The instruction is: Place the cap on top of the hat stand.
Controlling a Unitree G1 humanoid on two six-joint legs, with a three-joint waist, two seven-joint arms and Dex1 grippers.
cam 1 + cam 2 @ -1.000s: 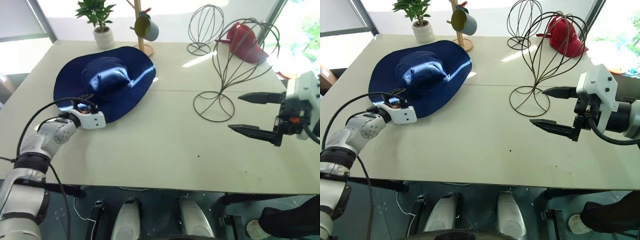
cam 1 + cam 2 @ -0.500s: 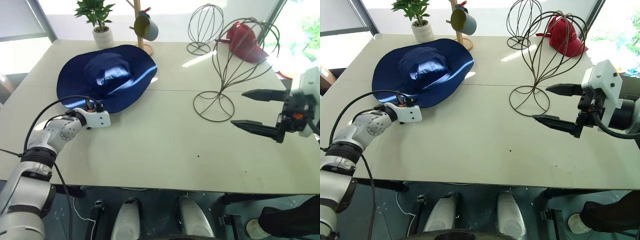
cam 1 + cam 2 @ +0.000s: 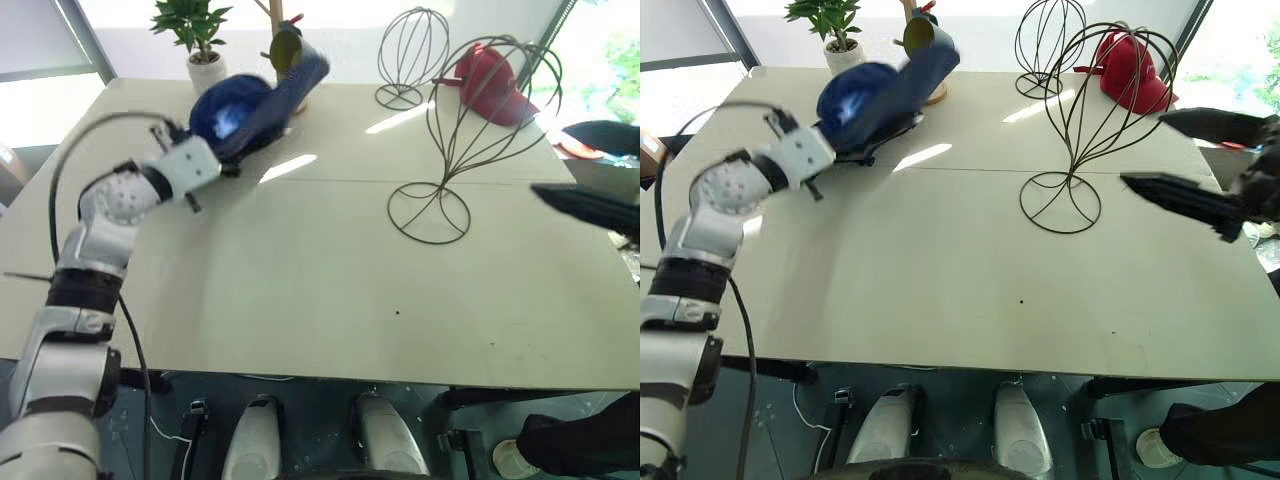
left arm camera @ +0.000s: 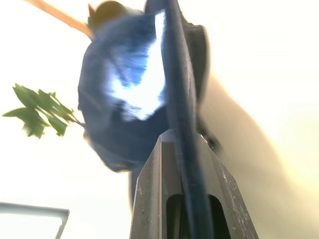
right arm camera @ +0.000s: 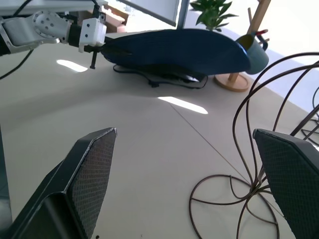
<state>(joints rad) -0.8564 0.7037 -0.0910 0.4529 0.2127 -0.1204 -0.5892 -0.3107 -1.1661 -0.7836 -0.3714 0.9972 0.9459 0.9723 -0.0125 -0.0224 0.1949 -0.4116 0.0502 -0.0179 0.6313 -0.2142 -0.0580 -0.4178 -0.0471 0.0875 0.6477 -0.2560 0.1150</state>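
Two hands in play. Left hand (image 3: 830, 145) clenched on the brim edge of the cap (image 3: 875, 95), which is lifted off the worktop (image 3: 940, 260) and hangs tilted, brim on edge, at the far left part of the worktop near the mug tree (image 3: 280, 50) and the potted plant (image 3: 200, 45). Left wrist view shows what the head views cannot: the dark brim running straight between the two fingers (image 4: 149, 199), pinched tight, crown bulging to one side with a bright sheen, plant leaves behind. Right wrist view shows the cap from the side: brim stretched out flat and roughly level above the worktop, a dark strap or cord (image 5: 164, 79) trailing under it on the surface, left hand at its end.

Right hand (image 3: 1200, 165) released, fingers spread wide, holding nothing, hovering at the right edge of the worktop just beside the hat stand (image 3: 470, 130). In its wrist view the wire ribs and round base of the hat stand sit between the two spread fingers (image 5: 89, 174). Hat stand bare, upright, well apart from the cap. Red baseball cap (image 3: 490, 85) behind it, smaller wire stand (image 3: 410, 55) at the far edge.
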